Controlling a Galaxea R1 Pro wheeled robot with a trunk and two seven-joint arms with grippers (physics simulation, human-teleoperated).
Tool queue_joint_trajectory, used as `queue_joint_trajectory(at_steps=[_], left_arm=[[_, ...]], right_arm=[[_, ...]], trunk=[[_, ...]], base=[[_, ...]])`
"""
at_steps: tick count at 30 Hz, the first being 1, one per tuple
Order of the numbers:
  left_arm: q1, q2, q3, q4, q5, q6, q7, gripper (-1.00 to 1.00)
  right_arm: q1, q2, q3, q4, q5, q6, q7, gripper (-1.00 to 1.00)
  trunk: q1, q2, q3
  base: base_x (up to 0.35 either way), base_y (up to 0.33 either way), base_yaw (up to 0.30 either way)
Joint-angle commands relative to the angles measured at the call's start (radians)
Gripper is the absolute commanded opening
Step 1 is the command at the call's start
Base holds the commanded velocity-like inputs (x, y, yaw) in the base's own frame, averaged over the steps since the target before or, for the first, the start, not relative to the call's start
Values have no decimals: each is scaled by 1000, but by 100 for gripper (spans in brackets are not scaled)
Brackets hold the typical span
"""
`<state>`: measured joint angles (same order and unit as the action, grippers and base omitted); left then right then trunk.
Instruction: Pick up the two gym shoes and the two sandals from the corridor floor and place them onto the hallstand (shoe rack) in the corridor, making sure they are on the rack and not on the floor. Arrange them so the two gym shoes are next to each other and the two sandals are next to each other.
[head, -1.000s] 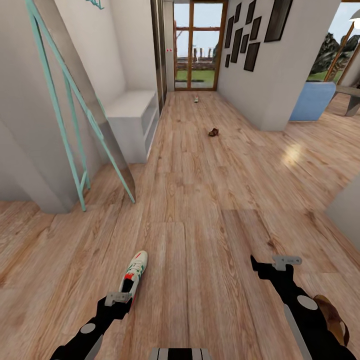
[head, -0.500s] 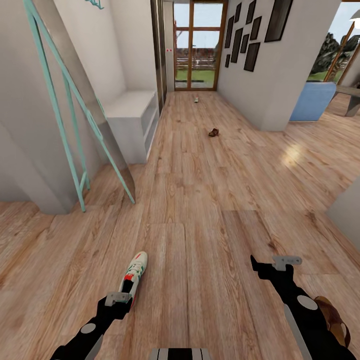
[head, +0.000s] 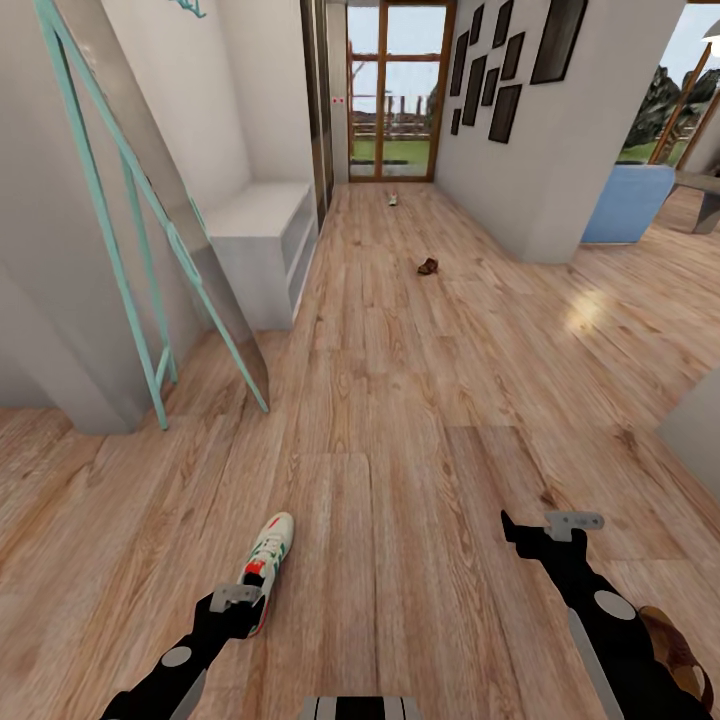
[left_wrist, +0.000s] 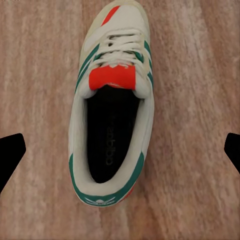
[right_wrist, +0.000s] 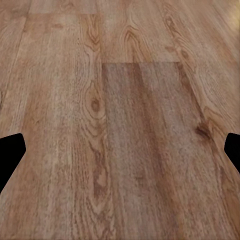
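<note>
One gym shoe (head: 266, 563), white with green stripes and a red-orange tongue, lies on the wood-plank corridor floor (head: 400, 400). My left gripper (head: 238, 605) hovers above its heel. In the left wrist view the gym shoe (left_wrist: 112, 105) lies between the widely spread fingertips (left_wrist: 11, 155), and the gripper is open. The second gym shoe (head: 393, 199) lies far down the corridor near the glass door. A brown sandal (head: 428, 266) sits mid-corridor, and another sandal (head: 675, 650) shows beside my right forearm. My right gripper (head: 525, 535) is open over bare floor (right_wrist: 120, 125). The white-grey hallstand (head: 262, 235) stands along the left wall.
A mint-framed standing mirror (head: 130, 230) leans against the left wall, nearer than the hallstand. Beyond the right wall with dark picture frames (head: 500, 70) stands a blue container (head: 625, 200). A grey corner (head: 695, 425) juts in at the right edge.
The whole view has shifted a little as the robot moved; the near gym shoe and the sandal by my right arm now sit lower in the picture. Both arms hold their pose.
</note>
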<state>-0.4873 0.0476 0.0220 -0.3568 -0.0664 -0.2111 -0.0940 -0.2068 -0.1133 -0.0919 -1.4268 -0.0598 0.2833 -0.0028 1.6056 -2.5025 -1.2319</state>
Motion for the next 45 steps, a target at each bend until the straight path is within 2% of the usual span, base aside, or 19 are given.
queue_joint_trajectory(at_steps=[1,45], left_arm=[[0,0,3,1,-7,-4,-3,100],[0,-1,3,-1,-7,-4,-3,100]], right_arm=[[0,0,0,-1,-6,5,0,100],[0,0,0,-1,-6,5,-1,100]], trunk=[[0,0,-1],[0,0,-1]], base=[[14,0,0],[80,0,0]])
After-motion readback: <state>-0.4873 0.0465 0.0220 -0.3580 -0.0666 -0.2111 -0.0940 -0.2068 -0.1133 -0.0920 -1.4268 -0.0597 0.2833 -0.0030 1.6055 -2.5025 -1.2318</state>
